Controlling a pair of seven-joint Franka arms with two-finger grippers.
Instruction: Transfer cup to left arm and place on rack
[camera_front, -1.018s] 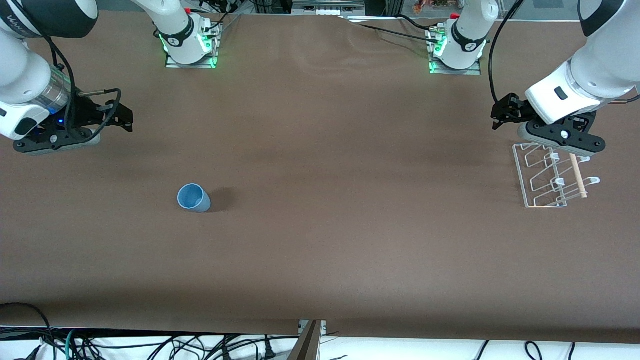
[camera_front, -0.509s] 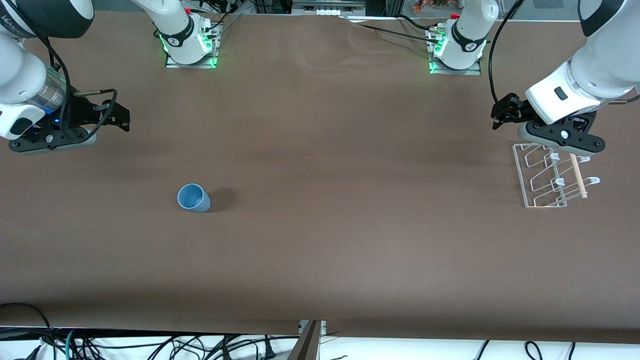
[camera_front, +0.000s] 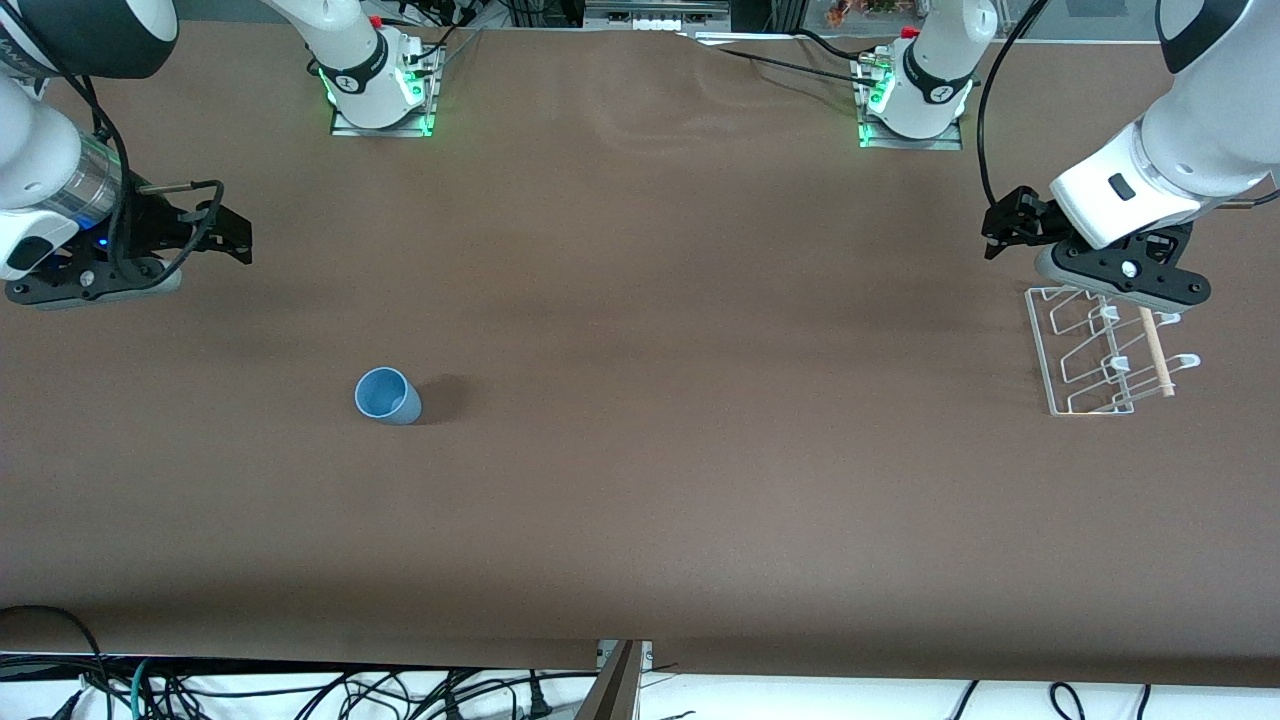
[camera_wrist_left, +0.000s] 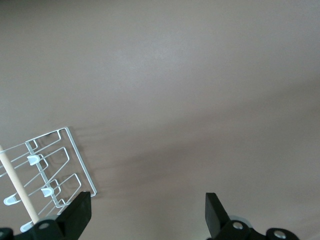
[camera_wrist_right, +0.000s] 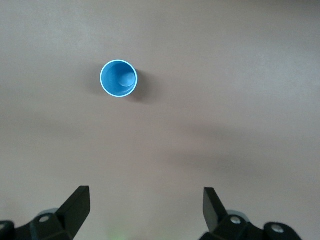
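Nearest the front camera stands the light-blue cup (camera_front: 388, 396), upright and mouth up on the brown table (camera_front: 640, 500), toward the right arm's end and untouched; the right wrist view shows its open rim (camera_wrist_right: 119, 78) well apart from that arm's fingertips (camera_wrist_right: 75, 205).

Farther from the camera, at the left arm's end, sits the white wire rack (camera_front: 1095, 355) with its upturned pegs and one pale wooden dowel (camera_front: 1155, 350). The left gripper (camera_front: 1120, 275) hangs over the rack's farther edge with its fingers spread and empty; this arm waits.

At the other end, the right gripper (camera_front: 95, 280) is up over bare table, fingers spread wide with nothing between them. Over the last second it has drifted slightly farther toward its own end of the table and away from the cup, while the cup, rack and left arm have not shifted.

That small retreat suggests the right arm is still repositioning rather than approaching, so the pickup has not begun. The whole task remains ahead: grasp, handover to the left arm, then placement on a peg.
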